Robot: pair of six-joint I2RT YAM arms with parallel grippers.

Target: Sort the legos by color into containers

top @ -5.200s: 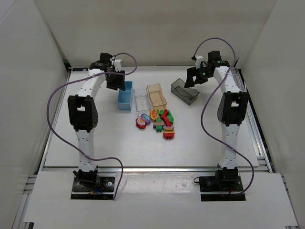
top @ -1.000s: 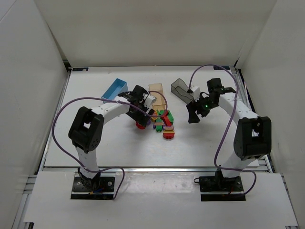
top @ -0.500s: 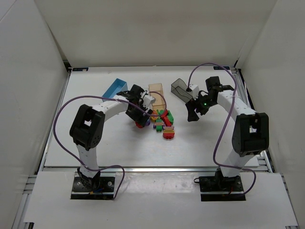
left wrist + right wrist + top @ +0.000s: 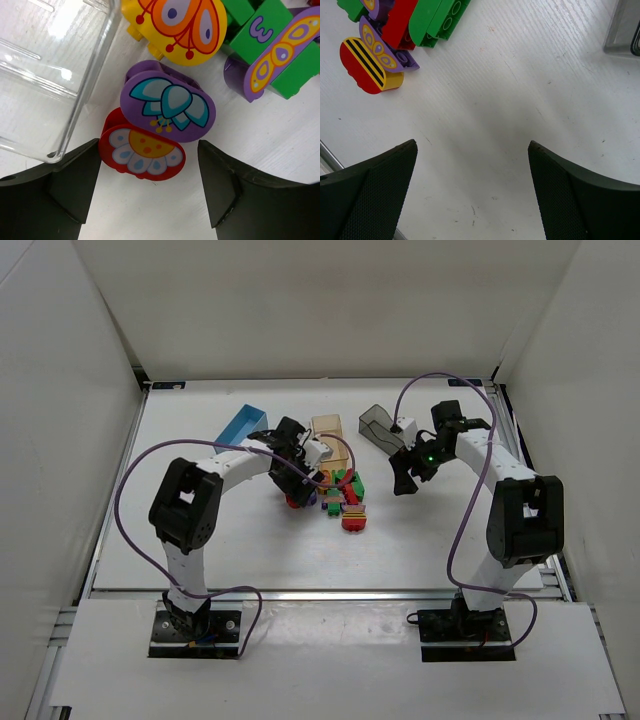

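Looking through your left wrist camera, you see the left gripper spread wide. Its two black fingers stand either side of a rounded red plastic brick printed with a white and yellow flower. The left finger sits just beside the brick, the right one stands apart from it, and nothing is gripped. A rounded purple brick with a teal flower overlaps the far edge of the red one, and a yellow brick with an orange print lies beyond that. The clear plastic bin stands just left of these pieces. Your right gripper is also wide open and holds nothing, hovering over bare white table to the right of the pile. A red and yellow brick with black stripes and long green bricks show at the pile's edge. From above, the light blue bin lies far left, the peach-orange bin behind the pile, and the smoky grey bin far right.
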